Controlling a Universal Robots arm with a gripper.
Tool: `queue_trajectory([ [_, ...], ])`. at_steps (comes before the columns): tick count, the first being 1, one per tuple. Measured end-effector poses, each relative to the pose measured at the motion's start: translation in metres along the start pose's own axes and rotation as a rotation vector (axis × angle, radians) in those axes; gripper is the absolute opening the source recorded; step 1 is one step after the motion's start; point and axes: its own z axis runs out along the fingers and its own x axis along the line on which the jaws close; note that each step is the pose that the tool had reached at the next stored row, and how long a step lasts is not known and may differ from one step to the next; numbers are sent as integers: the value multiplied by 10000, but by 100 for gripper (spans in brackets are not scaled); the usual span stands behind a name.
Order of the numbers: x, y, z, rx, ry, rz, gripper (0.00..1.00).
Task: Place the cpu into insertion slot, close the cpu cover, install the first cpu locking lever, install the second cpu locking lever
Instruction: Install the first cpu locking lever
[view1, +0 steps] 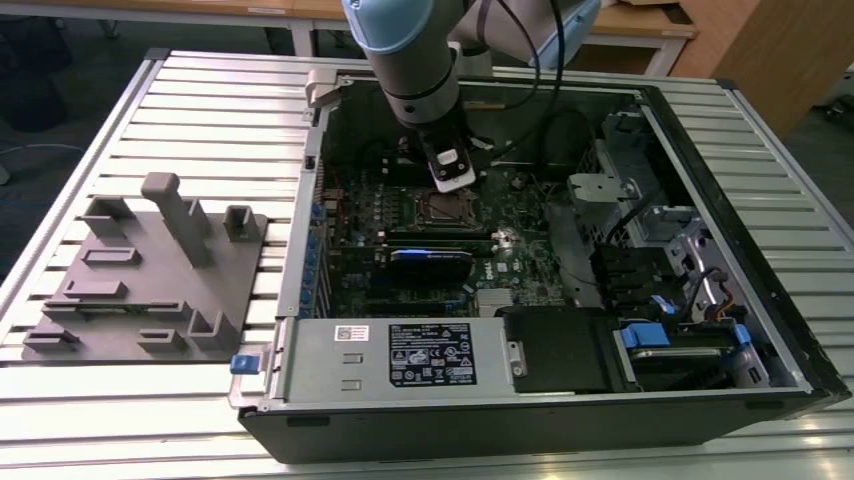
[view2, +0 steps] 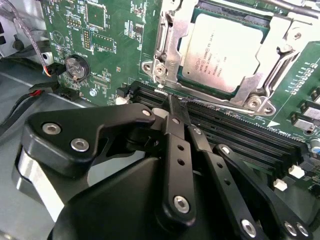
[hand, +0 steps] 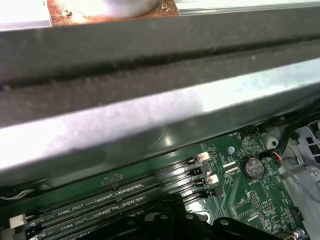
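Observation:
The cpu, silver-grey and square, lies flat in the insertion slot of the green motherboard. The cpu cover, a silver frame, is down over the chip's edges. A thin wire locking lever runs along the socket's side nearest the memory slots. My gripper has its black fingers pressed together, with the tip at that lever beside the cover's corner. In the exterior view the gripper hangs just behind the socket, inside the open computer case.
Long black memory slots lie beside the socket, under the fingers. A coin battery sits on the board. The case wall is close. A white-labelled power supply fills the case front. A grey fixture block stands at the exterior view's left.

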Motion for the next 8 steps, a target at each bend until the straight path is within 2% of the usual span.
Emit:
queue_trajectory([
  [4,-6,-13,-1,-6,-2,-1,10],
  [8,-23,-60,-13,1,-1,-1,10],
])
